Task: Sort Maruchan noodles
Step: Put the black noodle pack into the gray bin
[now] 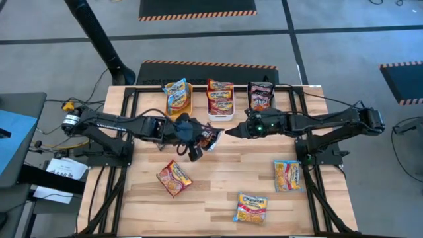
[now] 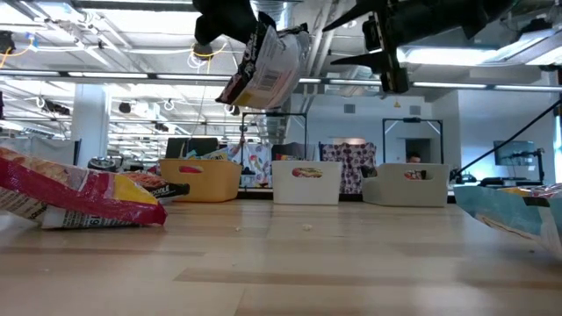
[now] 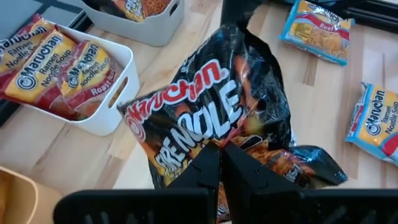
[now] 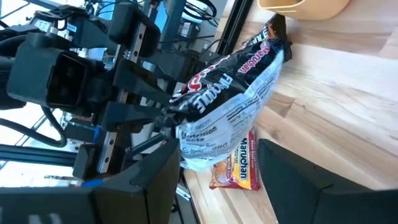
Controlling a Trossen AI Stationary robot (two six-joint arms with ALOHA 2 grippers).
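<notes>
Closest to the table-level camera is a red-orange packet (image 2: 79,197) lying flat at the left, cut off by the frame edge, and a yellow-and-blue packet (image 2: 518,211) poking in at the right, also only partly visible. The main action is up in the air over the table's middle: the left gripper (image 3: 219,163) is clamped tight on one end of a black Maruchan packet (image 3: 214,115), which hangs clear of the wood with its long axis running from those fingers toward the right gripper (image 1: 232,131). The pinched end is crumpled, so the print there is hard to read. The right gripper sits just beside the packet's free end with its fingers (image 4: 146,180) partly open, not gripping anything. At the far edge stand the orange bin (image 1: 188,89), white bin (image 1: 220,115) and grey bin (image 1: 260,86), each with packets inside, and what's in the orange one shows yellow and blue from above. A yellow-blue pack (image 1: 288,176) and another (image 1: 251,207) lie flat on the near right.
</notes>
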